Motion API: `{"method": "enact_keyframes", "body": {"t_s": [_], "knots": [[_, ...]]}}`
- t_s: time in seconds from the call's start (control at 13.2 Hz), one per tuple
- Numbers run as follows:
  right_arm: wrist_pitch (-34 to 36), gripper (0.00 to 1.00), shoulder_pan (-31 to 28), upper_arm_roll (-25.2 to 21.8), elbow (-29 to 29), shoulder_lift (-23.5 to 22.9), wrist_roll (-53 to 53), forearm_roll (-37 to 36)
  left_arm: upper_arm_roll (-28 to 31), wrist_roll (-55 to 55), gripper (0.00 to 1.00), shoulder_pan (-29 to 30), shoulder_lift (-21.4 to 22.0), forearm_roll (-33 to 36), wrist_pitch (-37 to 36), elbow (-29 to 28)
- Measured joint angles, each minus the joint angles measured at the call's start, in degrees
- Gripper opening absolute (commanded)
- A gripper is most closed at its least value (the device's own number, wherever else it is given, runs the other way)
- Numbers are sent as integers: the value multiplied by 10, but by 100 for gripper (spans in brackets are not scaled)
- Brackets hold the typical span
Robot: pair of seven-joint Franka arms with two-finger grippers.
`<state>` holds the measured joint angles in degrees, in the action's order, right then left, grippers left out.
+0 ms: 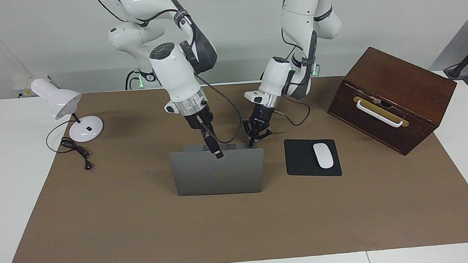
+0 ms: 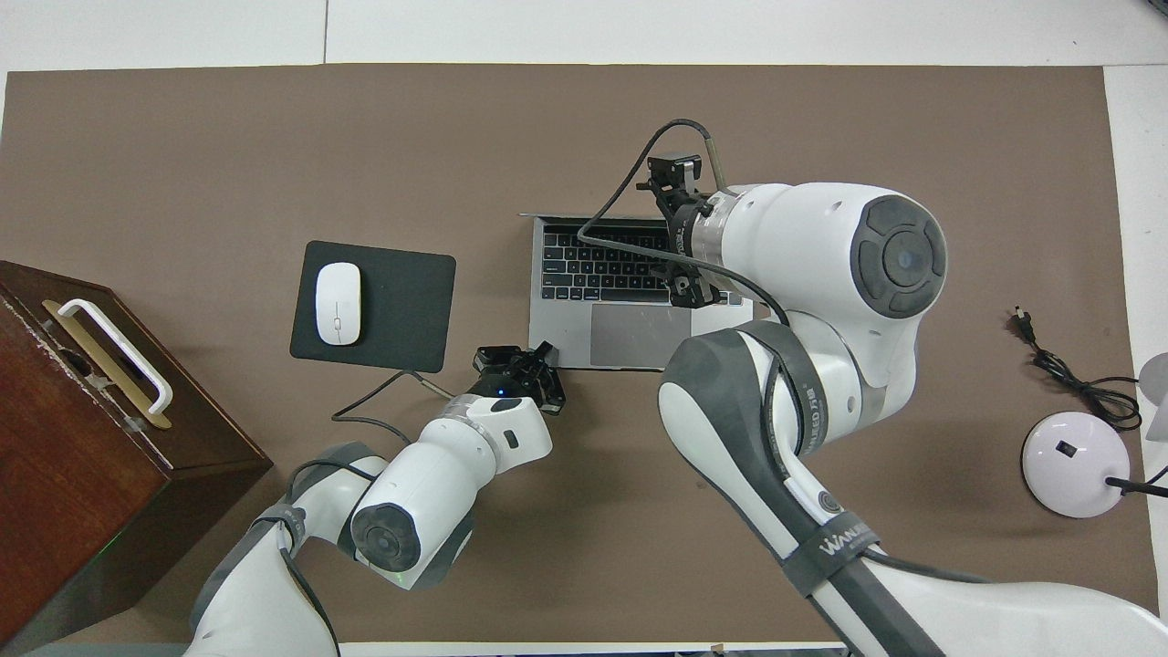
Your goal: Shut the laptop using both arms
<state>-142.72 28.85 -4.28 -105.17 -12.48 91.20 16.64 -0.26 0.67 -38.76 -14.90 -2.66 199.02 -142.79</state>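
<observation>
The silver-grey laptop [image 1: 220, 177] stands open in the middle of the brown mat, lid upright with its dark logo facing away from the robots. Its keyboard shows in the overhead view [image 2: 598, 265]. My right gripper [image 1: 218, 153] reaches down from above, fingers wide apart, with its tips at the lid's top edge, on the side away from the robots. My left gripper [image 1: 255, 140] is open and low at the laptop base's corner nearest the robots, toward the left arm's end; it also shows in the overhead view [image 2: 518, 363].
A black mouse pad [image 1: 300, 160] with a white mouse [image 1: 323, 155] lies beside the laptop toward the left arm's end. A brown wooden box [image 1: 394, 97] stands past it. A white desk lamp [image 1: 74, 117] and its cord [image 1: 74, 151] are at the right arm's end.
</observation>
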Motion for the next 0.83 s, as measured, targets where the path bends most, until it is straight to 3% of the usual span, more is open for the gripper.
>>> {"method": "enact_keyframes", "body": {"t_s": [0.53, 0.83], "knots": [[-30, 100, 0, 0, 0, -29, 0, 7, -3, 0, 0, 0, -3, 0, 1, 0], [-28, 100, 5, 3, 0, -30, 0, 48, -2, -1, 0, 0, -4, 9, 2, 0]]}}
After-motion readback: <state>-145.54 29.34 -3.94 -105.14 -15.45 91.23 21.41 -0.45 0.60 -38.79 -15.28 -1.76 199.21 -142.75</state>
